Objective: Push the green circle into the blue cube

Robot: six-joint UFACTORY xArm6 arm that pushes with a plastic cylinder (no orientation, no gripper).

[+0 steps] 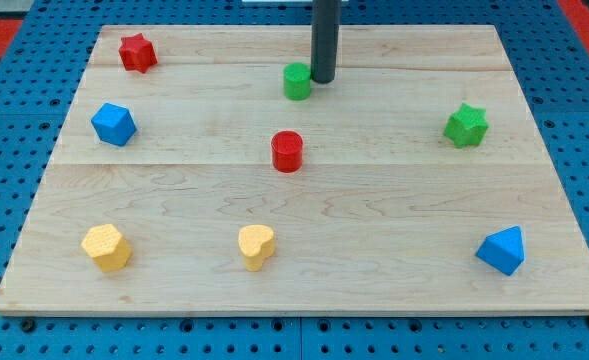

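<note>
The green circle (pixel 297 81) is a small green cylinder near the view's top centre of the wooden board (pixel 394 230). The blue cube (pixel 113 124) sits at the view's left, lower and far to the left of the green circle. My tip (pixel 322 80) is the lower end of the dark rod coming down from the view's top. It stands just to the right of the green circle, touching or almost touching its right side.
A red star (pixel 137 52) lies at the top left, a red cylinder (pixel 287 151) at the centre, a green star (pixel 466 125) at the right. A yellow block (pixel 106 247), a yellow heart (pixel 256 246) and a blue triangular block (pixel 502 250) lie along the bottom.
</note>
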